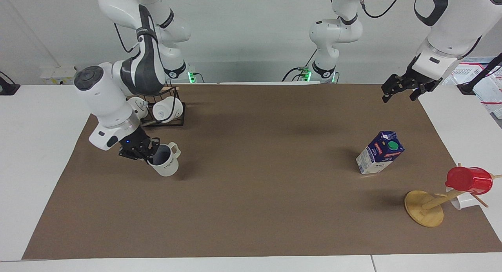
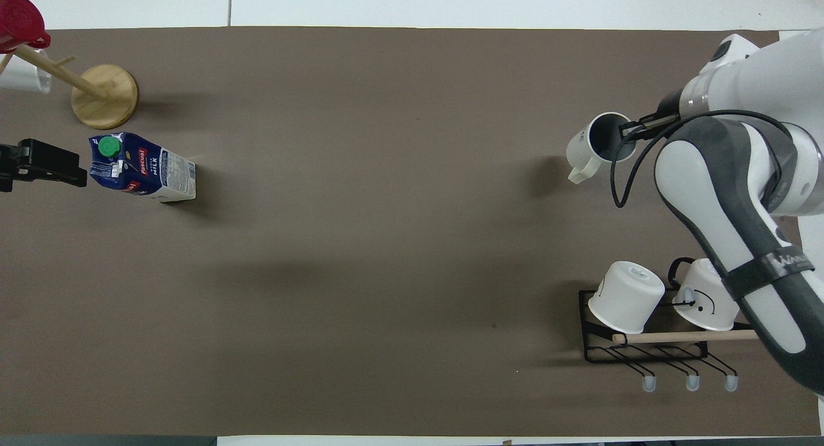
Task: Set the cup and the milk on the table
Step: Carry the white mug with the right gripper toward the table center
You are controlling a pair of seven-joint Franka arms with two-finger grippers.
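You have a wide white table (image 1: 35, 154) with a big brown mat (image 1: 251, 209) spread over most of it. Both the cup and the milk are over or on this mat.

Your right arm (image 1: 141, 64) bends down over its own end of the mat. Your left arm (image 1: 451, 24) waits up high at its end of the table.

A black wire rack (image 2: 644, 353) sits on the mat close to the robots, at the right arm's end. Two white mugs (image 2: 626, 297) hang upside down on it. At the left arm's end there is a wooden cup stand (image 1: 424, 207), farther from the robots than the milk. A red cup (image 1: 469, 180) hangs on it.

The milk (image 1: 379, 152) stands on the mat near the left arm's end. It is upright, and its green cap shows on top.

The cup (image 1: 166, 164) is at the right arm's end, farther from the robots than the rack. It is tipped, with its handle pointing away from the gripper. A dark shadow lies on the mat beside it, so it looks lifted a little.

Your right gripper (image 1: 150, 153) is pinched tight on the cup's rim, with one finger inside the cup. Your left gripper (image 1: 400, 89) hangs over the mat's edge with its jaws wide apart and nothing in them
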